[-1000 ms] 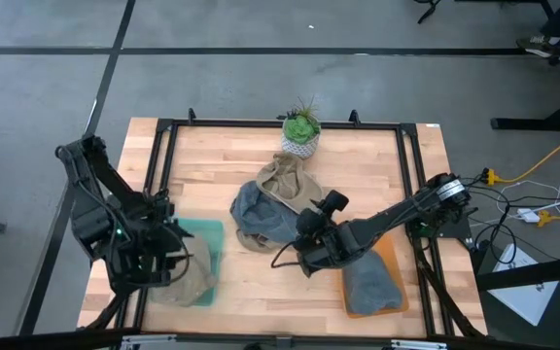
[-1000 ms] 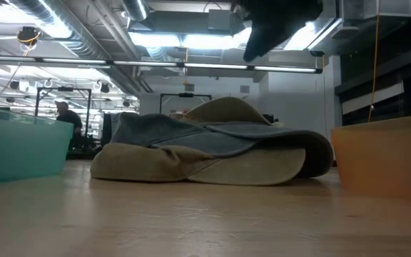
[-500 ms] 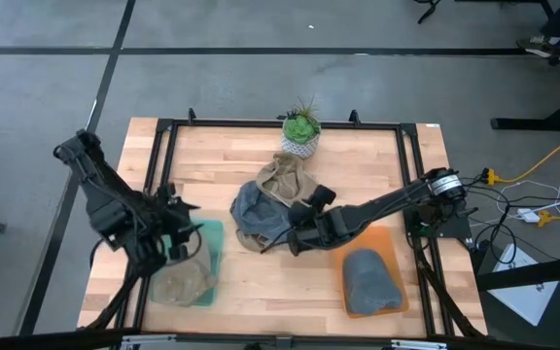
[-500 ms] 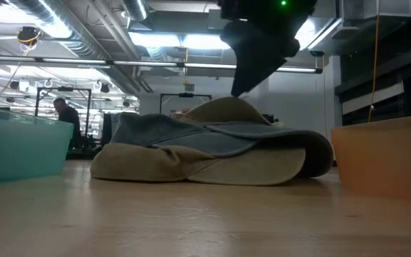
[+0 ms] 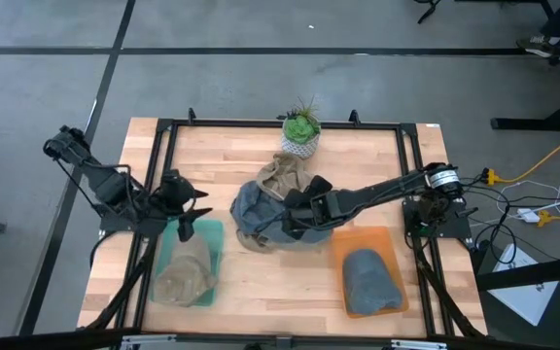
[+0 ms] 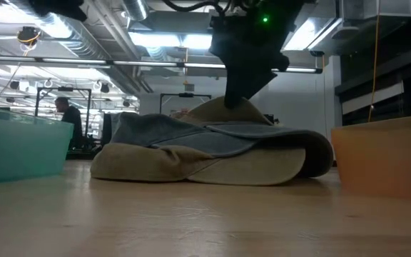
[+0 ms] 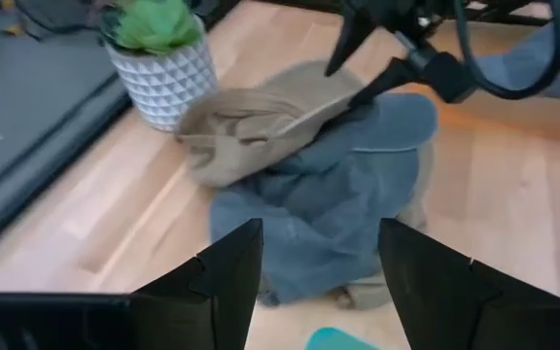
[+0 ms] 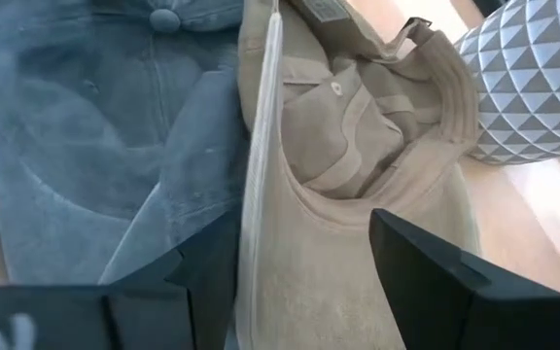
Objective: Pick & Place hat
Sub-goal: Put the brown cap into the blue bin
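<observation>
- The right gripper (image 5: 288,216) hangs over the pile of hats in the middle of the table (image 5: 358,156), its jaws part open and holding nothing; its wrist view looks straight down on the tan hat (image 8: 358,194) with the blue-grey hat (image 8: 95,146) beside it.
- The left gripper (image 5: 185,204) is also open and empty — it sits above the far edge of the teal bin (image 5: 202,233), which already holds a tan hat (image 5: 185,277). The orange bin (image 5: 389,243) holds a blue-grey one (image 5: 369,277).
- The hats left to move lie overlapped, one tan hat upside down on the blue-grey one and another under it, close to the potted plant (image 5: 300,132).
- Risk: since the three hats overlap, a grip closing at the seam between two of them could catch both fabrics and drag the wrong one along.
- Risk: the soft brim may fold and slip out if only a thin edge is pinched.
- Risk: the plant stands just beside the tan hat — a lift that sweeps that way could tip it.
- Both arms are near the middle, so reaching together invites a clash.
</observation>
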You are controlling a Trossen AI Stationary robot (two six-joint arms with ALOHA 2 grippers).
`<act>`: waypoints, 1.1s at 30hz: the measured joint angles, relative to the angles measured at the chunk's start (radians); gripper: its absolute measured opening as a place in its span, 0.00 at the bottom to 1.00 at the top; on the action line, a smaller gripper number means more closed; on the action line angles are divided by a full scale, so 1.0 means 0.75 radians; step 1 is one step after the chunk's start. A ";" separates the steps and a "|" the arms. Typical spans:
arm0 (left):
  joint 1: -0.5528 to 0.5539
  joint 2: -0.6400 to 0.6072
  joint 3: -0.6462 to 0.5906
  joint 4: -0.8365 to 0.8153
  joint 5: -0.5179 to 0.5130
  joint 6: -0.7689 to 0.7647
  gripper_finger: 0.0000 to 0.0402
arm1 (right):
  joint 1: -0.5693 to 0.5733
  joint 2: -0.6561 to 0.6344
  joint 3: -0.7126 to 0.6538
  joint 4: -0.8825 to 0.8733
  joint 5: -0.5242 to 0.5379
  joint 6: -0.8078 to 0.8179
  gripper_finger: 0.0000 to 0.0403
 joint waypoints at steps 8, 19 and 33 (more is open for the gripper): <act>0.094 0.023 -0.049 0.179 0.080 0.012 0.50 | -0.023 0.000 0.000 0.004 -0.017 -0.046 0.46; 0.184 0.116 -0.050 0.230 -0.054 0.206 0.50 | -0.023 -0.001 0.015 -0.007 -0.070 -0.013 0.06; 0.408 0.106 -0.158 0.750 -0.007 0.679 0.50 | -0.065 -0.097 0.717 -0.599 -0.168 -0.139 0.04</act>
